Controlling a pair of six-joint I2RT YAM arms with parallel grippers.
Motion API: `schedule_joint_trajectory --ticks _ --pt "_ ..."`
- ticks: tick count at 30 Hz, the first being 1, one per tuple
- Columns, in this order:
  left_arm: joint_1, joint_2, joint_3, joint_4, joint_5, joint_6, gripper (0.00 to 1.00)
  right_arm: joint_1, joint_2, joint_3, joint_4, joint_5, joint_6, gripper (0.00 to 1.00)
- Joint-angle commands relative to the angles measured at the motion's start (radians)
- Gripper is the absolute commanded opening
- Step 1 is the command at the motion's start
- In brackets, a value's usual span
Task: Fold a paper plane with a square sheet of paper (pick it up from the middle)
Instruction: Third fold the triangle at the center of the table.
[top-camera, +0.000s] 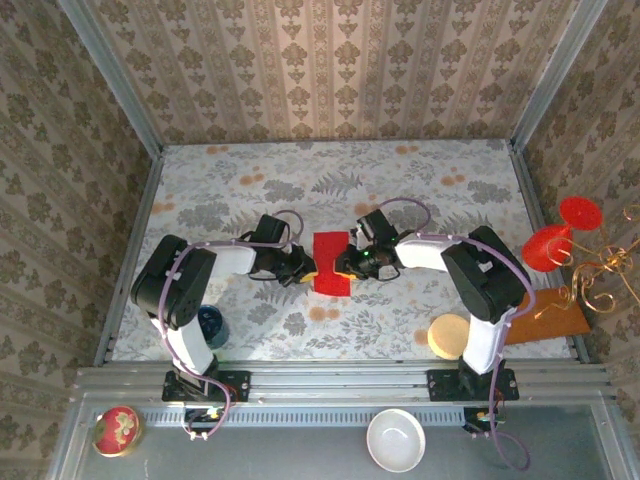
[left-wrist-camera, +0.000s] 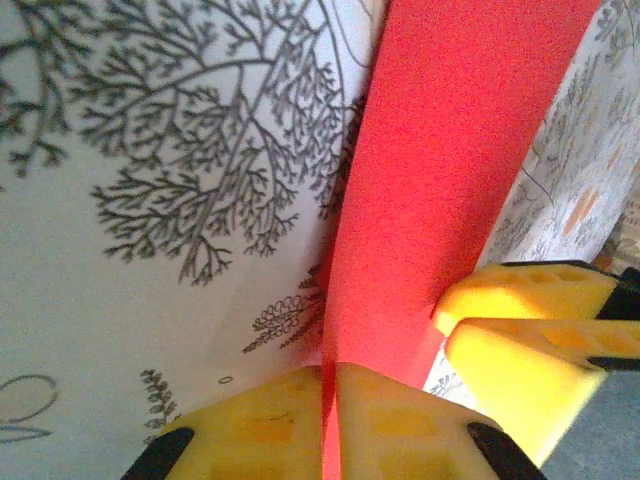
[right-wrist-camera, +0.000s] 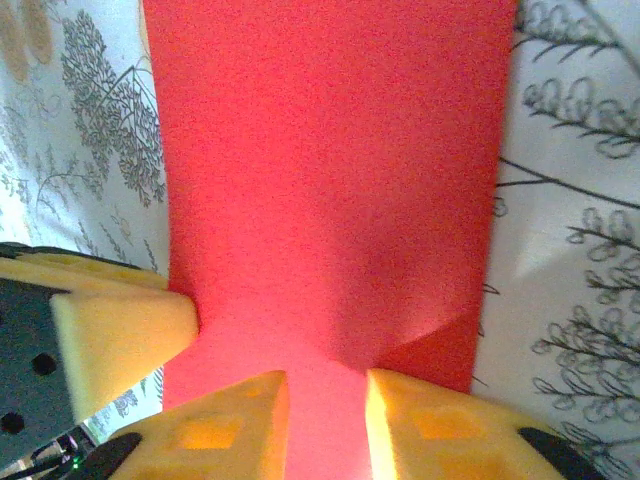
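Note:
The square sheet of paper (top-camera: 331, 263), bright red, lies mid-table between both grippers. My left gripper (top-camera: 307, 268) is at its left edge. In the left wrist view its yellow fingertips (left-wrist-camera: 390, 410) are pressed together on a raised edge of the paper (left-wrist-camera: 450, 180), and the gripper (left-wrist-camera: 330, 405) is shut on it. My right gripper (top-camera: 346, 264) is at the sheet's right side. In the right wrist view this gripper (right-wrist-camera: 327, 415) has its jaws apart, with the red paper (right-wrist-camera: 330, 170) showing in the gap and a raised wrinkle by the right finger.
Red translucent glasses (top-camera: 560, 238) and a wooden board (top-camera: 545, 325) sit at the right edge, with a pale round disc (top-camera: 448, 335) near the right base. A blue cup (top-camera: 210, 325) stands by the left base. A white bowl (top-camera: 395, 440) and a red tin (top-camera: 117, 430) rest on the front ledge.

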Motion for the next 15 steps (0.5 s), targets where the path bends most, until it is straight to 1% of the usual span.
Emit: schedule_joint_trajectory --ticks 1,4,8,11,15 --pt "0.003 0.0 0.022 -0.019 0.012 -0.002 0.05 -0.007 -0.073 -0.024 0.027 0.001 -0.035 0.34" --pt "0.001 -0.021 0.018 -0.015 0.005 -0.017 0.02 -0.005 -0.145 -0.052 0.039 0.047 -0.106 0.42" --pt "-0.003 -0.051 0.018 -0.006 -0.001 -0.052 0.01 0.01 -0.237 -0.121 0.067 0.143 -0.241 0.51" --pt "-0.006 -0.071 0.015 -0.002 -0.005 -0.09 0.01 0.038 -0.312 -0.208 0.155 0.21 -0.359 0.59" --pt "-0.008 -0.09 0.013 -0.001 -0.005 -0.133 0.01 0.098 -0.394 -0.305 0.279 0.272 -0.496 0.64"
